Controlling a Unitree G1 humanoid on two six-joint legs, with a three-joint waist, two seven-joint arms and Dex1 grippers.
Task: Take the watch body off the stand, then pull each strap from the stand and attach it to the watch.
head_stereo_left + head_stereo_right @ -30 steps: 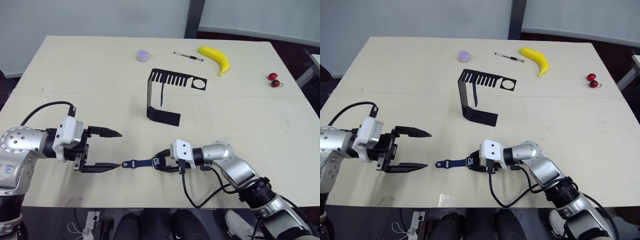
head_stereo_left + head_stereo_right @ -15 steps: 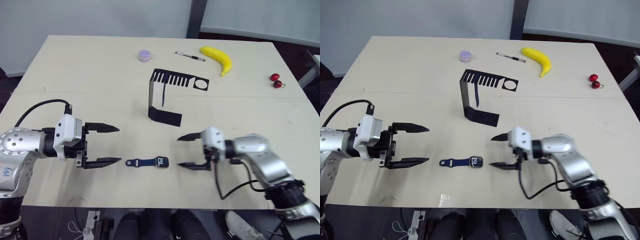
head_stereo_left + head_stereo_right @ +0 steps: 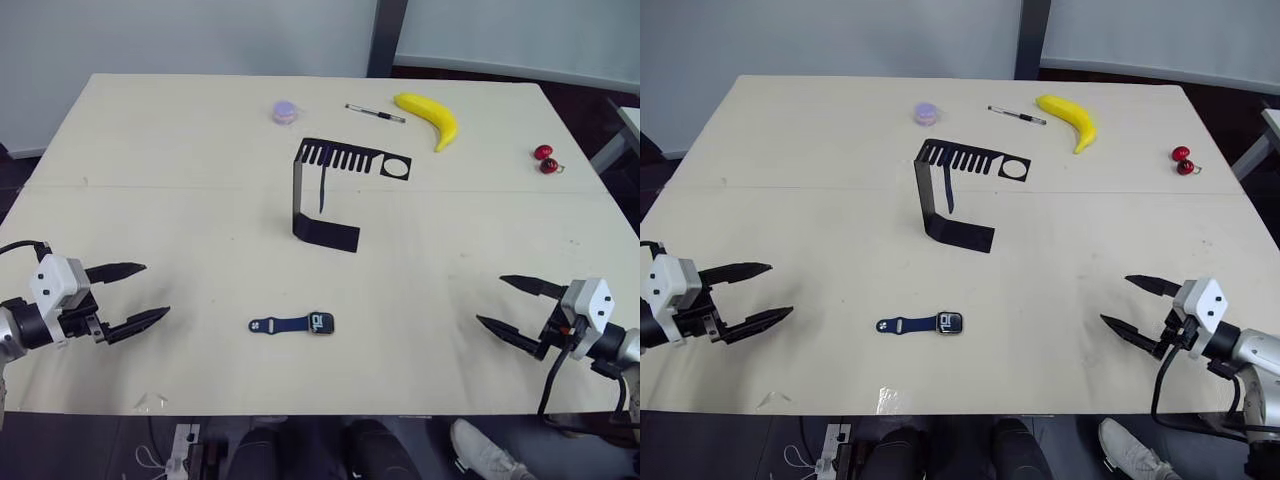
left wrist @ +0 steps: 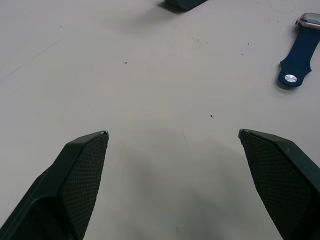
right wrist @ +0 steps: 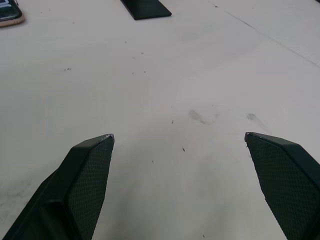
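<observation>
The watch body (image 3: 321,323) lies flat on the table near the front edge, with one dark blue strap (image 3: 279,325) joined to its left side. Behind it stands the black stand (image 3: 327,234); a second strap (image 3: 322,190) hangs from its slotted top arm. My left gripper (image 3: 156,290) is open and empty at the table's front left, well left of the watch. My right gripper (image 3: 490,300) is open and empty at the front right. The left wrist view has the strap (image 4: 295,60) and watch body (image 4: 310,21) at its edge; the right wrist view has the watch body (image 5: 10,17).
At the back of the table lie a banana (image 3: 430,115), a thin pen (image 3: 376,112) and a small purple round thing (image 3: 285,110). Two red cherries (image 3: 546,159) sit at the far right. A seam crosses the table (image 3: 150,185) behind the stand's foot.
My right gripper let go of the watch and opened. Both grippers then drew back outward, left to the front left and right to the front right. The watch stays on the table.
</observation>
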